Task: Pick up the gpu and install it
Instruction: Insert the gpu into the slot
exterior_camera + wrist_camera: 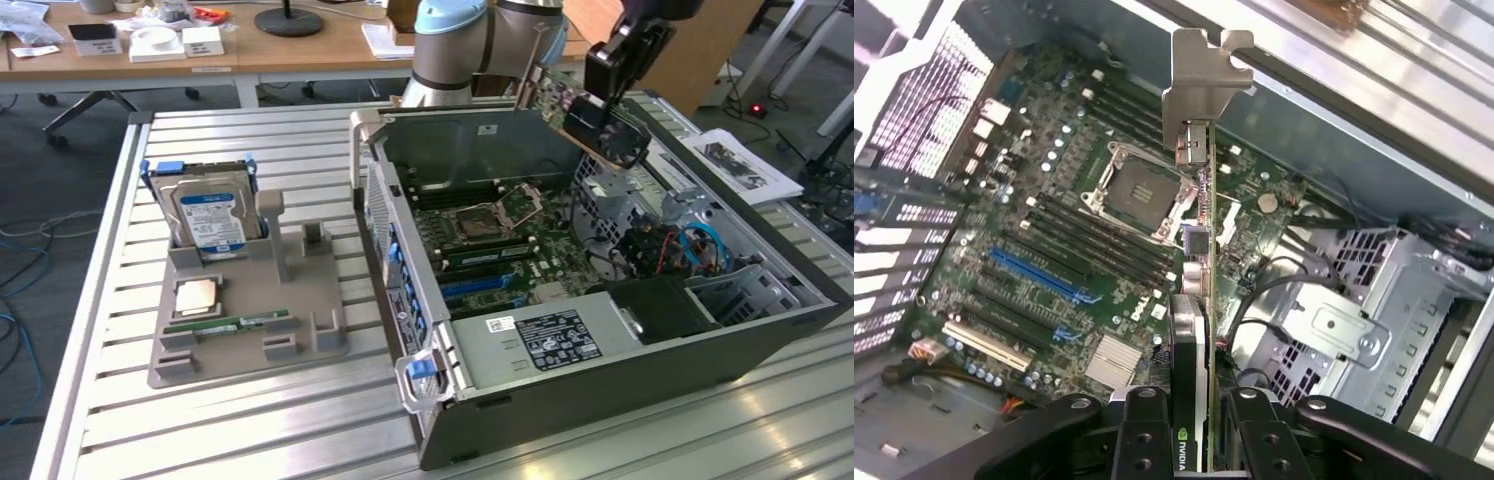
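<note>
Gripped on edge in the black tool (1199,438) – the thin, flat, dark grey-black gpu (597,128), fingers pressed on both faces. Held in the air over the far corner of the open grey computer case (641,370), above the green motherboard (501,235) and apart from it. Metal end bracket (1206,80) at the end away from the tool. On the slatted metal worktop (240,420), at the exterior view's left – a silver hard drive (211,215) standing upright and a narrow green memory stick (247,323) lying flat.
</note>
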Motion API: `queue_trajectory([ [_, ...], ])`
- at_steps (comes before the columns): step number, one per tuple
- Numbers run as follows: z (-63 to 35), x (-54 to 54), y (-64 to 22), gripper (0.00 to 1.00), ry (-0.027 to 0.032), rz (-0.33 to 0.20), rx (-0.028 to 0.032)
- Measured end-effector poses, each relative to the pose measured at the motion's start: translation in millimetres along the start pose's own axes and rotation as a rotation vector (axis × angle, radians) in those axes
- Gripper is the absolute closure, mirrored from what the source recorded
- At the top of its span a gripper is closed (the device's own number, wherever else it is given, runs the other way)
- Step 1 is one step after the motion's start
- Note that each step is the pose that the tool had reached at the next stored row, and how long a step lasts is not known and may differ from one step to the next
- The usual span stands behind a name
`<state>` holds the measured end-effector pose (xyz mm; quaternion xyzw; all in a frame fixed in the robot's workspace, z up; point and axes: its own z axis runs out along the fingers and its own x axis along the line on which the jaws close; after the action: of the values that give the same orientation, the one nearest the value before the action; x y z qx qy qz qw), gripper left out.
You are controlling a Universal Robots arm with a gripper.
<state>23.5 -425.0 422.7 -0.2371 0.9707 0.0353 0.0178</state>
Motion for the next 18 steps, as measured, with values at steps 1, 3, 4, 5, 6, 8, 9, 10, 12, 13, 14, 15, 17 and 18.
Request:
queue_trajectory([
  [1,0.0,0.0,0.0,0.73,0.001,-0.016,-0.0008],
  [3,0.0,0.0,0.0,0.73,0.003,-0.049,-0.0025],
  [4,0.0,0.0,0.0,0.73,0.0039,-0.065,-0.0033],
  [5,0.0,0.0,0.0,0.73,0.0049,-0.081,-0.004],
  [6,0.0,0.0,0.0,0.73,0.0058,-0.096,-0.0049],
  [8,0.0,0.0,0.0,0.73,0.0077,-0.127,-0.0065],
  [9,0.0,0.0,0.0,0.73,0.0087,-0.143,-0.0073],
  [10,0.0,0.0,0.0,0.73,0.0096,-0.158,-0.008],
  [12,-0.1,0.0,0.0,0.73,0.0116,-0.19,-0.0097],
  [13,-0.1,0.0,0.0,0.73,0.0126,-0.206,-0.0104],
  [14,-0.1,0.0,0.0,0.73,0.0135,-0.221,-0.0112],
  [15,-0.1,0.0,0.0,0.73,0.0144,-0.236,-0.012],
  [17,-0.1,0.0,0.0,0.73,0.0161,-0.266,-0.0135],
  [18,-0.1,0.0,0.0,0.73,0.0171,-0.282,-0.0144],
])
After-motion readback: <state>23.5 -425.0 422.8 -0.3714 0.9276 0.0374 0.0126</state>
